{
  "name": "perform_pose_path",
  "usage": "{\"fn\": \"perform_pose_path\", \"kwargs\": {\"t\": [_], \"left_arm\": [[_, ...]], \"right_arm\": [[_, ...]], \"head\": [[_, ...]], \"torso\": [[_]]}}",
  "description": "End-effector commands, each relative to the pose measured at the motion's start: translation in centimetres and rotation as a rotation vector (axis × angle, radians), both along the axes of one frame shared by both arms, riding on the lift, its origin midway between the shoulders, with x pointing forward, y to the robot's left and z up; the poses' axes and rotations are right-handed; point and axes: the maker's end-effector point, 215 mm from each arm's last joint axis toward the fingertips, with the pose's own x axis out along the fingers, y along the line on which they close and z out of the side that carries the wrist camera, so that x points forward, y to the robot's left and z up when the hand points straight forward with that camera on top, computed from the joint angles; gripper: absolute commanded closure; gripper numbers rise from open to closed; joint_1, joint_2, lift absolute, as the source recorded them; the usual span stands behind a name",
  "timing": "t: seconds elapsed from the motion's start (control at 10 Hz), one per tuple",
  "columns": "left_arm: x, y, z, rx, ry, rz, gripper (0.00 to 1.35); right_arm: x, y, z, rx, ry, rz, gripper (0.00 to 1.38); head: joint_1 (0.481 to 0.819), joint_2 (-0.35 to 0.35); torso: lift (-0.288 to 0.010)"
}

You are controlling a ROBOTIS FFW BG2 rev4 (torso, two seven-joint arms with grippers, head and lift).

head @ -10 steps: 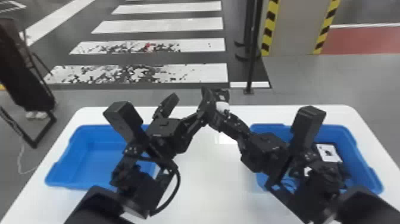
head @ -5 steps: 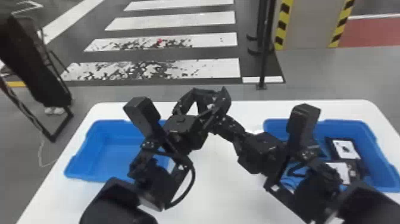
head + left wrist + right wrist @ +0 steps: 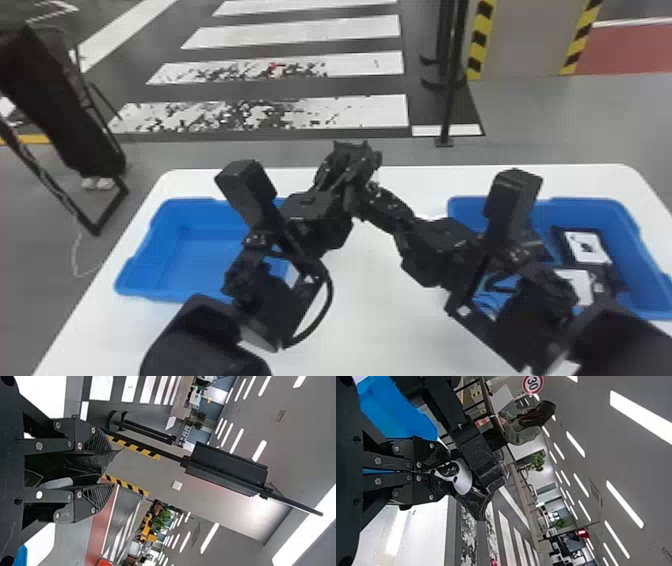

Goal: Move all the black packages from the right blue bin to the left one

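1. The black package (image 3: 478,503) may fall, if the right pincer (image 3: 449,470) opens too early, because the left pincer (image 3: 111,469) has its fingers apart.
2. The package is clamped in the right pincer, extends beyond its tips, and lies between the left pincer's fingers.

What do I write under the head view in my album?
Robot arms meet between the left blue bin and the right blue bin, where black packages lie.

Black jointed arms (image 3: 440,250), boxy housings (image 3: 245,187), looping black cable (image 3: 327,295), silver screws (image 3: 39,446), ridged black fingers (image 3: 97,442)
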Motion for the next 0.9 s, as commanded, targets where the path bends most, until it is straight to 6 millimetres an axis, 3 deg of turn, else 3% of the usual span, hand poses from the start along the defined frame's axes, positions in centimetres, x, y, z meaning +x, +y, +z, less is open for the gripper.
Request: {"fn": "perform_pose_path", "kwargs": {"t": [0.0,0.2,0.3,0.4,0.5,0.6,0.8], "left_arm": [[-0.1,0.2,1.1,-0.004,-0.038,0.020,1.22],[0.0,0.5,2.5,0.010,-0.090,0.042,1.22],[0.4,1.8,3.4,0.040,-0.123,0.081,1.22],[1.3,4.7,3.3,0.094,-0.142,0.160,1.22],[2.5,8.5,2.6,0.154,-0.154,0.252,1.22],[3.5,13.2,2.2,0.241,-0.176,0.370,1.22],[4.3,22.7,-1.1,0.422,-0.134,0.576,1.22]], "right_arm": [[0.1,0.0,0.2,0.010,-0.001,-0.004,1.15],[0.3,-0.2,0.3,0.013,-0.001,-0.013,1.14],[0.6,-0.4,0.1,0.030,0.006,-0.021,0.94],[0.7,-0.9,0.2,0.045,0.008,-0.035,0.55],[0.9,-2.1,-0.1,0.050,0.016,-0.059,0.24],[1.2,-3.6,-0.6,0.052,0.027,-0.089,0.07],[2.1,-6.6,-0.4,0.054,0.022,-0.153,0.10]], "head": [[0.694,0.155],[0.682,0.158],[0.675,0.159],[0.673,0.160],[0.664,0.172],[0.656,0.195],[0.646,0.259]], "torso": [[-0.132],[-0.132],[-0.132],[-0.132],[-0.132],[-0.132],[-0.132]]}}
